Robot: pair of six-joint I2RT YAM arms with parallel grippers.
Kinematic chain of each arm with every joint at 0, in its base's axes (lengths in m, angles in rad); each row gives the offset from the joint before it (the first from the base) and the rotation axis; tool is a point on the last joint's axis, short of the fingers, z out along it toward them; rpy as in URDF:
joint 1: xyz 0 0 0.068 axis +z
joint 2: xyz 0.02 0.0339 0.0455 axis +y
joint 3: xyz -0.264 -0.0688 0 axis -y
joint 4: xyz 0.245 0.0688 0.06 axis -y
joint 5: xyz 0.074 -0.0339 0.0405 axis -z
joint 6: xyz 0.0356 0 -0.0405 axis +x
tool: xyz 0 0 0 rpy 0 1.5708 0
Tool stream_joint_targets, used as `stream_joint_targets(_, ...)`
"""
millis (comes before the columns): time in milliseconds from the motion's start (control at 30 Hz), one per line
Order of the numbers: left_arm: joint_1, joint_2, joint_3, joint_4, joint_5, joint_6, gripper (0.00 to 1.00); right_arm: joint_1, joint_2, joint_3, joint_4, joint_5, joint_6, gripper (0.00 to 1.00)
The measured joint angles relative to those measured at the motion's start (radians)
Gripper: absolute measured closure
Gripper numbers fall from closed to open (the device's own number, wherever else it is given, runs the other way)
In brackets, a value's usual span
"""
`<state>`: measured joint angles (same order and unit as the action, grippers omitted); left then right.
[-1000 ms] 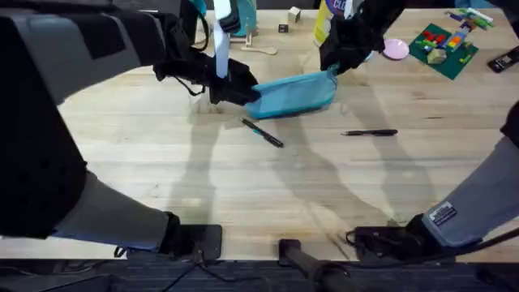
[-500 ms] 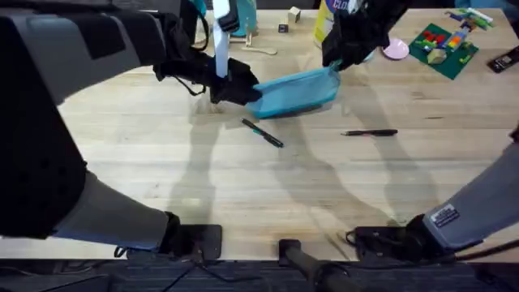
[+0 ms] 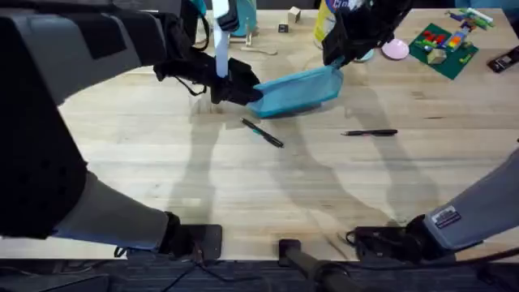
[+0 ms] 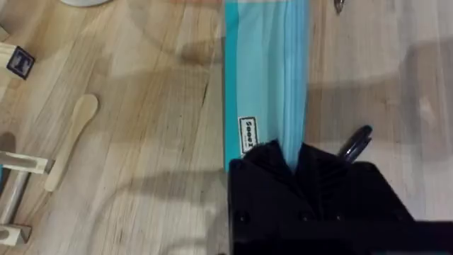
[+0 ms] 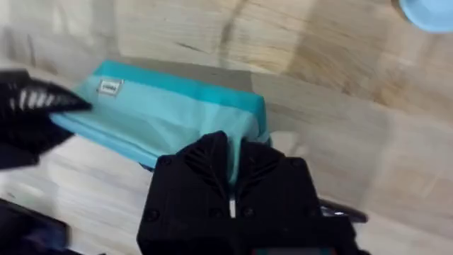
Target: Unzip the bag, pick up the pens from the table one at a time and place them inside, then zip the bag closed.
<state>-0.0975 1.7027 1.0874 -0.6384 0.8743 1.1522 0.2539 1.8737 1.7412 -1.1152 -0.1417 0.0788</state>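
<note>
Both grippers clamped on bag (image 3: 293, 92): left gripper (image 3: 243, 91) pinched one end, right gripper (image 3: 334, 63) other; two pens (image 3: 262, 132) lay on table (image 3: 243, 186).

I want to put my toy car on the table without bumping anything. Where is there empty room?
The widest bare wood is the table's near half, between the two pens and the arm bases. There is also a free strip at the right, below the colourful blocks. It is crowded at the far middle, where the left pincer and right pincer hold the bag.
</note>
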Motion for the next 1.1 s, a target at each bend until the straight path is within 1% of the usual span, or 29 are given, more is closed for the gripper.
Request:
stream_joint_targets(200,0.004,0.0,0.0,-0.006,-0.031,0.0,0.958,0.045,0.0,0.0,0.002,0.028,-0.191,0.972)
stream_joint_targets(367,0.016,0.0,0.0,-0.009,-0.052,0.0,0.958,0.09,0.0,0.0,0.035,0.061,-0.328,0.969)
stream_joint_targets(733,0.027,0.0,0.0,-0.016,-0.079,0.0,0.958,0.19,0.0,0.004,0.06,0.136,-0.675,0.968)
stream_joint_targets(900,0.031,0.0,0.0,-0.017,-0.091,0.0,0.958,0.229,-0.001,0.005,0.077,0.16,-0.761,0.967)
stream_joint_targets(1100,0.035,0.0,0.0,-0.021,-0.105,0.0,0.958,0.261,-0.001,0.006,0.117,0.186,-0.794,0.968)
